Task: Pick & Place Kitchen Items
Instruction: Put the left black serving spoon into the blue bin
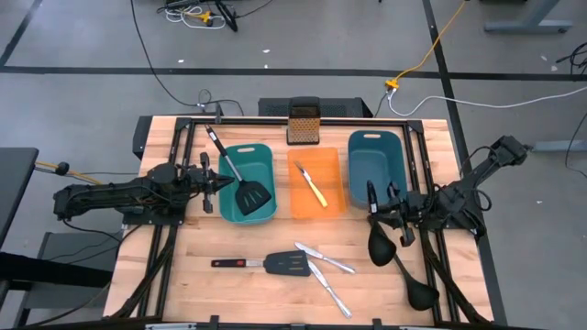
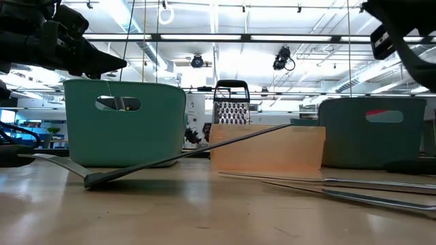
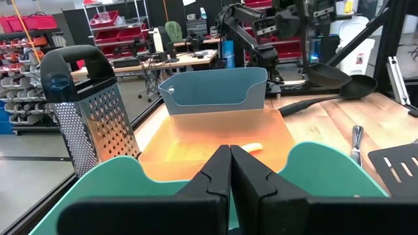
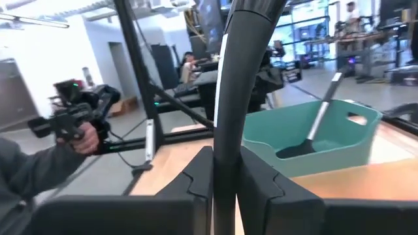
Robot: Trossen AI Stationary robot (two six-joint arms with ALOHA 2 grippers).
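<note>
From above, the left arm lay stretched level at the left of the frame, its left gripper [image 1: 220, 181] pointing right at the rim of the teal bin [image 1: 246, 158], fingers pressed together on nothing. One spatula [image 1: 240, 179] leaned in that bin, its head down inside and its handle up over the far-left rim. In the orange bin [image 1: 316, 206] at centre lay the yellow-handled knife [image 1: 316, 191]. The right arm came in bent from the right edge, and the right gripper [image 1: 373, 210] pinched the handle of a ladle [image 1: 378, 236], its bowl hanging toward the lower frame. A second ladle [image 1: 413, 280] lay at lower right, and along the bottom centre sat the other spatula [image 1: 271, 265] with two silver knives [image 1: 326, 270] just beside it. The box grater [image 1: 303, 121] stood at top centre, a darker blue bin [image 1: 377, 165] to its right.

Down at table level, a spatula head slanted across mid-frame in front of the teal and orange bins, knives low on the right. The arms were only dark shapes in the top corners.

Through the left wrist camera, the fingers [image 3: 212, 176] met flat together at bottom centre over the teal rim, with the grater at left.

Through the right wrist camera, the fingers [image 4: 199, 176] squeezed the black ladle handle, which ran straight up the frame.

No lettering could be read on anything.
</note>
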